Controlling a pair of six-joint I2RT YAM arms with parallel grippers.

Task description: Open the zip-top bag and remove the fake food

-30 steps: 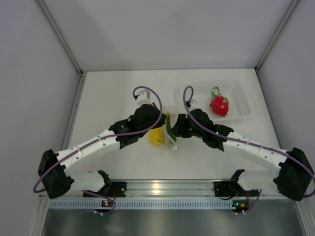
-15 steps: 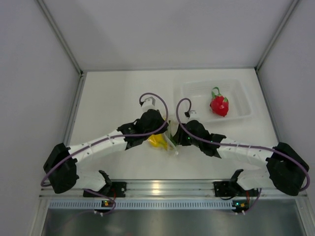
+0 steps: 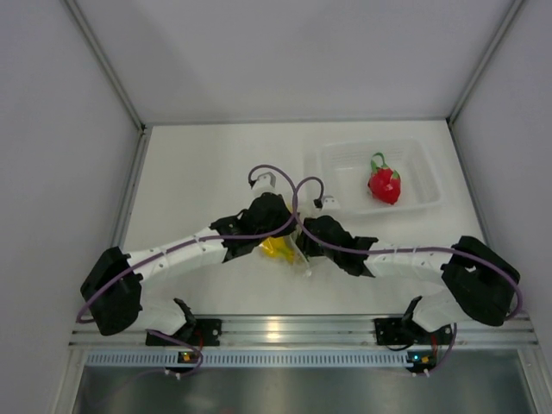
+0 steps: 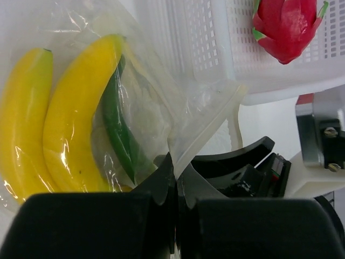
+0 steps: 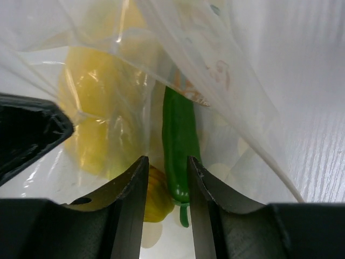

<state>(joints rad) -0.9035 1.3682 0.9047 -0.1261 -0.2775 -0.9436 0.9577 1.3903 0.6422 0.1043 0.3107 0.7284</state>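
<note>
The clear zip-top bag (image 3: pixel 299 253) lies between both arms at mid-table, holding a yellow banana bunch (image 4: pixel 70 118) and a green piece (image 4: pixel 119 132). My left gripper (image 4: pixel 176 170) is shut on a fold of the bag's edge (image 4: pixel 202 127). My right gripper (image 5: pixel 167 167) sits inside the bag's mouth, jaws a little apart, with the stem end of the green piece (image 5: pixel 178 140) and the tip of the banana bunch (image 5: pixel 102 118) just beyond its fingertips. The red strawberry-like fruit (image 3: pixel 384 184) with a green top lies in the tray.
A rigid clear tray (image 3: pixel 423 159) stands at the back right, close behind the bag; its ribbed wall (image 4: pixel 226 54) fills the top of the left wrist view. Grey walls close off the table's left, right and back edges.
Both arms have drawn the bag a little toward the near edge. The right gripper has moved down, deeper into the bag's mouth. The left gripper has kept hold of the bag.
</note>
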